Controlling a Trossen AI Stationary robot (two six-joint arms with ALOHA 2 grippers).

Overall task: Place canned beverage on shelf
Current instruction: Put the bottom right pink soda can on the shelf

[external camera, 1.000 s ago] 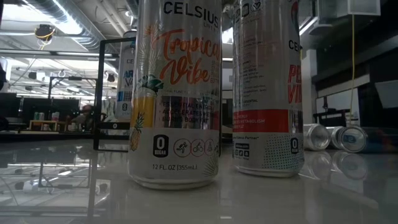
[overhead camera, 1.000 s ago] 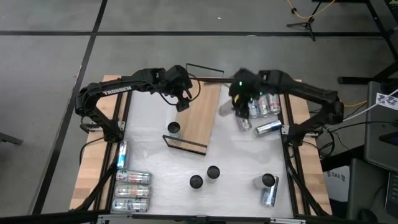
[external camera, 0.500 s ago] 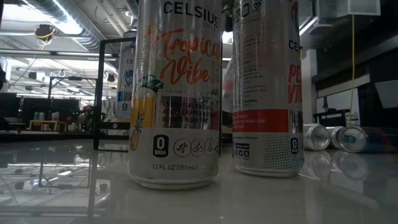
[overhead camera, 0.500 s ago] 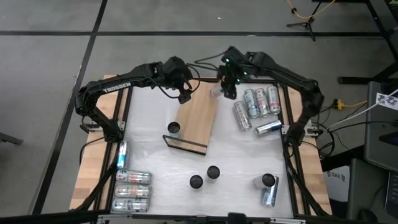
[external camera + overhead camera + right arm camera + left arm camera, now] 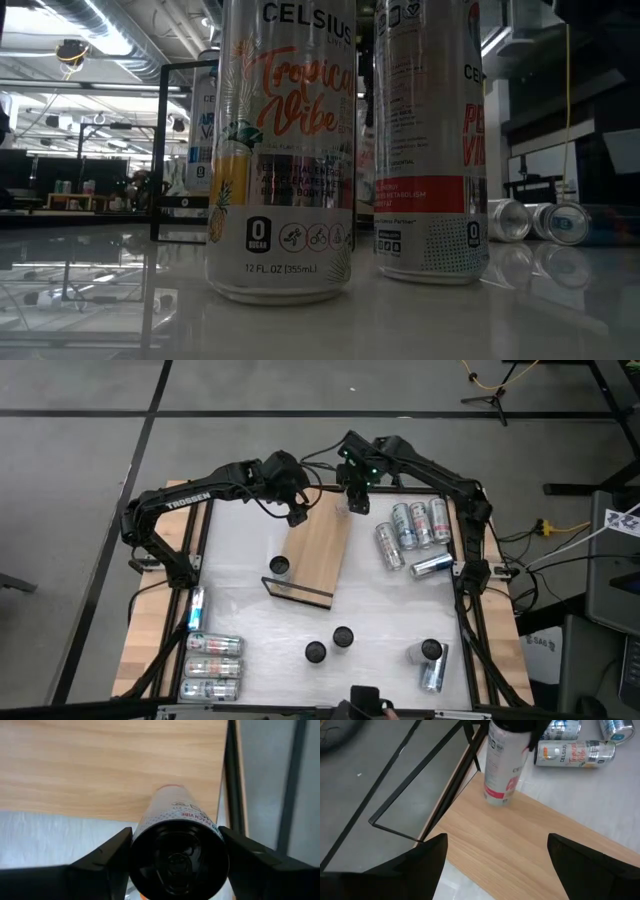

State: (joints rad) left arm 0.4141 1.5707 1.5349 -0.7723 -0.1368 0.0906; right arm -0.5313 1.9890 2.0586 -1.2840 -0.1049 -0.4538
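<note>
grey floor [image 5: 80,400] around the table, w/ dark lines crossing it. a yellow cable [image 5: 490,380] and a black stand [image 5: 490,400] lie on the floor at the far side. low view - ceiling w/ a silver duct [image 5: 90,20] and strip lights [image 5: 110,42], dim shelves far behind, a yellow cord [image 5: 568,100] hanging at right.
</note>
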